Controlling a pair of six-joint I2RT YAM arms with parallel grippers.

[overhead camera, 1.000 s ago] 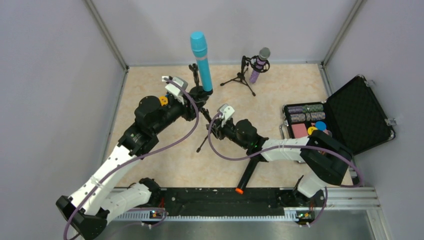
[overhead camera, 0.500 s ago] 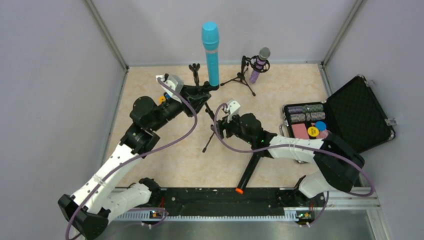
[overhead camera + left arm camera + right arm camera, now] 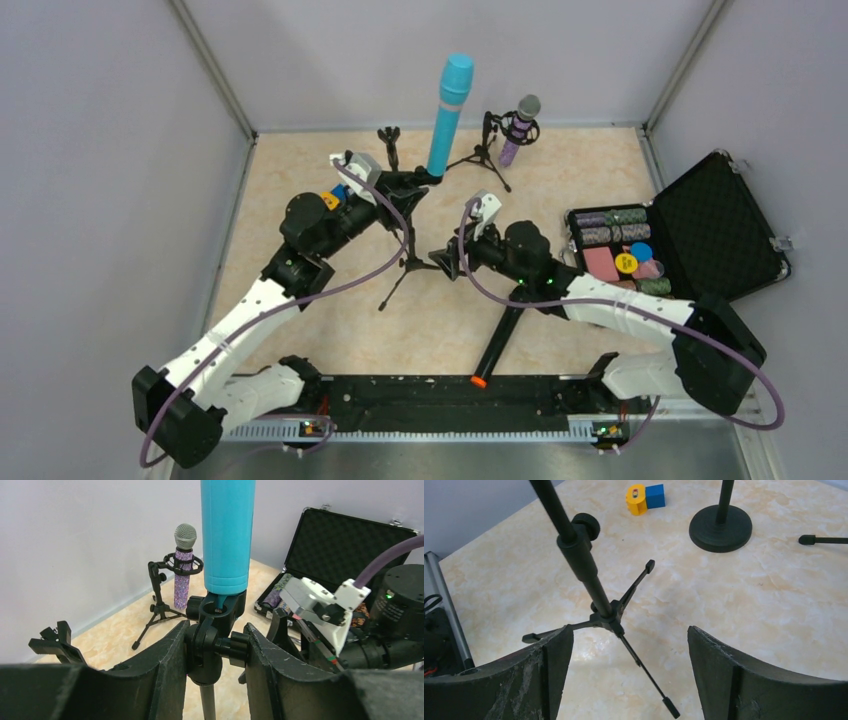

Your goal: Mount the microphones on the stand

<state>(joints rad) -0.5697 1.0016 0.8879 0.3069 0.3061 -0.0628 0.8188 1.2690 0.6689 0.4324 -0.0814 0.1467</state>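
A light blue microphone [image 3: 447, 110] [image 3: 227, 535] stands in the clip of a black tripod stand [image 3: 404, 262], leaning right. My left gripper [image 3: 410, 188] [image 3: 216, 630] is shut on that stand's swivel joint [image 3: 215, 642], just under the microphone. My right gripper [image 3: 442, 258] [image 3: 629, 630] is open beside the stand's pole [image 3: 583, 567], with its fingers either side of the tripod legs [image 3: 608, 619] and touching nothing. A glittery purple microphone [image 3: 517, 128] [image 3: 183, 575] sits in a second tripod stand [image 3: 482, 152] at the back. A black microphone with an orange end [image 3: 497, 345] lies on the table near the front.
An open black case [image 3: 700, 230] [image 3: 345, 540] with poker chips lies at the right. A third stand with an empty clip [image 3: 389, 143] [image 3: 54, 642] and a round base [image 3: 720, 527] stands at the back. A yellow and blue block [image 3: 330, 197] [image 3: 644, 498] lies by the left arm.
My right gripper has opened, let go of the stand's pole and drawn back to the right. The left gripper shifted right with the stand's head, so the blue microphone now leans right.
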